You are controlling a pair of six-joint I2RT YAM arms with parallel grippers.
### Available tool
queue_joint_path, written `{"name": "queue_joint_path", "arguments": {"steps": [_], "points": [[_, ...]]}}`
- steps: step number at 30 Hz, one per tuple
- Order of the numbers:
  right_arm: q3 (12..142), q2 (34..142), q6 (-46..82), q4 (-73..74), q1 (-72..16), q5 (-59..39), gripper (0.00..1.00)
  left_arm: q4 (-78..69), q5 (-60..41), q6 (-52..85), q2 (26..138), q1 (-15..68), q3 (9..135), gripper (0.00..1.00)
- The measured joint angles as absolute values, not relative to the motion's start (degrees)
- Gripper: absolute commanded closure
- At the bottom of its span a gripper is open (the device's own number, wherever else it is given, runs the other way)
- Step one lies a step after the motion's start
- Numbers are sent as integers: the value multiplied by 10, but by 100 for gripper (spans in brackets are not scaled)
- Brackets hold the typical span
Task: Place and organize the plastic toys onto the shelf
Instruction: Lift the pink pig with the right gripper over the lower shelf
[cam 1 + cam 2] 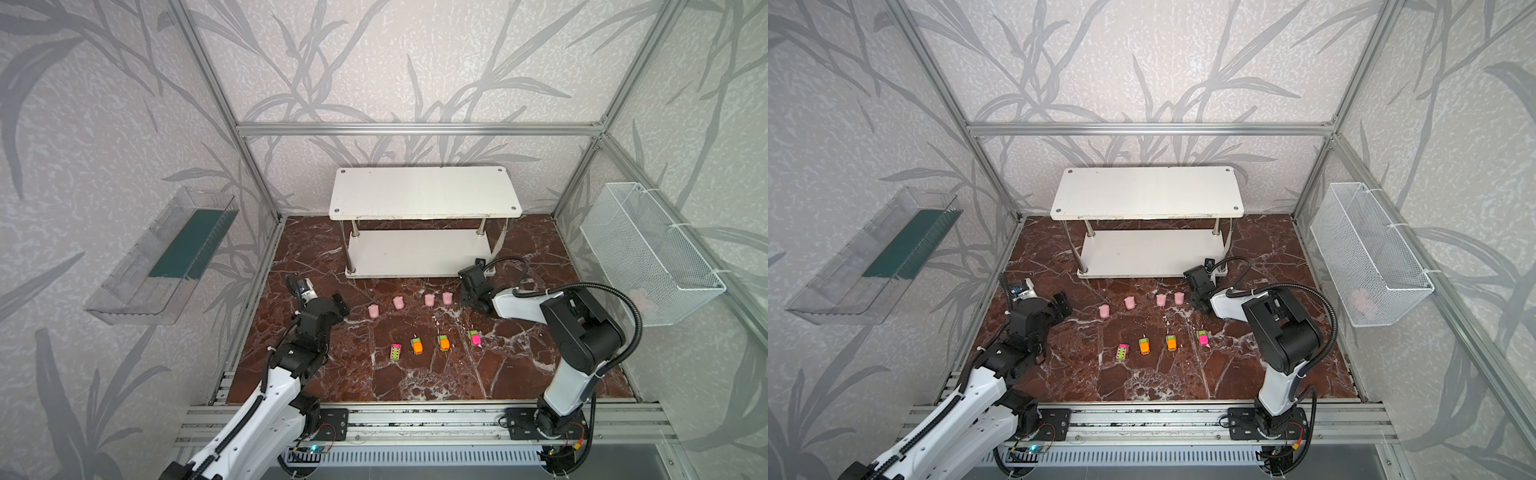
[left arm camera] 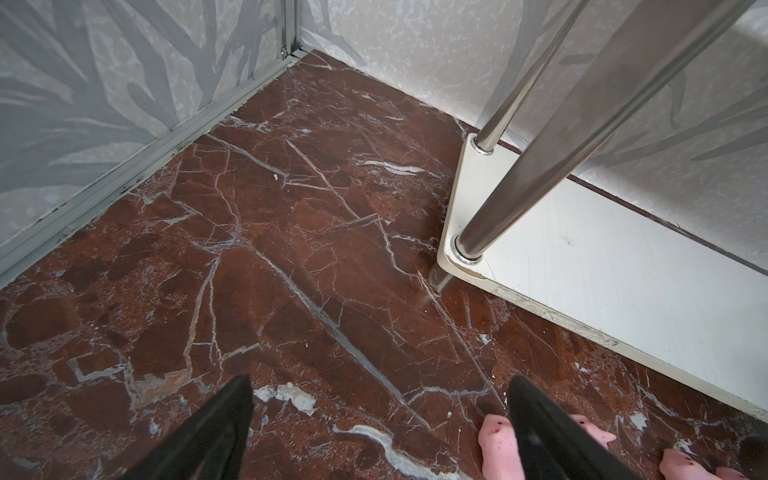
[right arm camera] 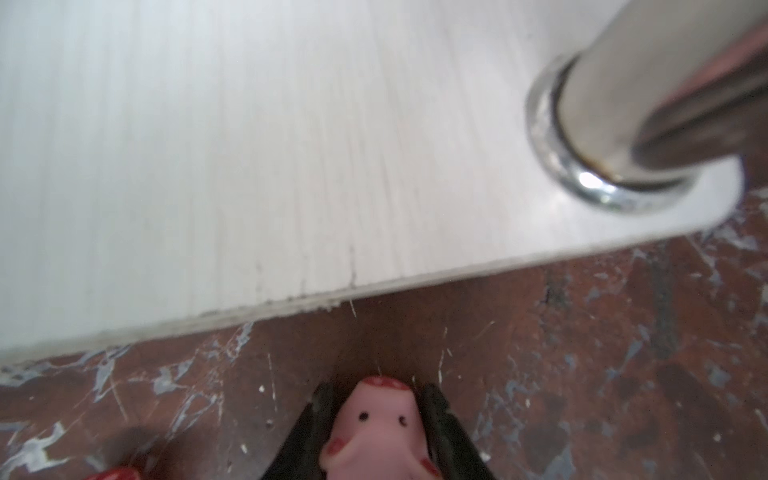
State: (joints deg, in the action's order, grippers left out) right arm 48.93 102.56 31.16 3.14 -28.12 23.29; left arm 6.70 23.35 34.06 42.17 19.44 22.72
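right gripper (image 3: 378, 391): I see it clamped on both sides of a pink pig toy (image 3: 374, 432), just in front of the near right corner of the shelf (image 1: 424, 195) | left gripper (image 2: 380, 380): spread wide, holding nothing, at left | four pink toys (image 1: 399, 302) and four toy cars (image 1: 417, 345) in rows on the marble floor (image 1: 415, 382)

text: we read none | labels, brands: we read none | numbers, signs: we read none

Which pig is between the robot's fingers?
The pig inside the right gripper, near the shelf corner; the other four stand free in a row.
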Motion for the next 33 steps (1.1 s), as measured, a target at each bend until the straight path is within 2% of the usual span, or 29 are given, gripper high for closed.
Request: {"name": "queue_joint_path", "arguments": {"steps": [10, 24, 33], "points": [[490, 1004, 315, -20, -281, 223, 69, 67, 239, 341, 415, 194, 224, 6], [484, 824, 256, -127, -281, 166, 68, 66, 239, 341, 408, 194, 222, 6], [542, 839, 188, -120, -281, 156, 68, 64, 239, 341, 407, 194, 215, 6]]}}
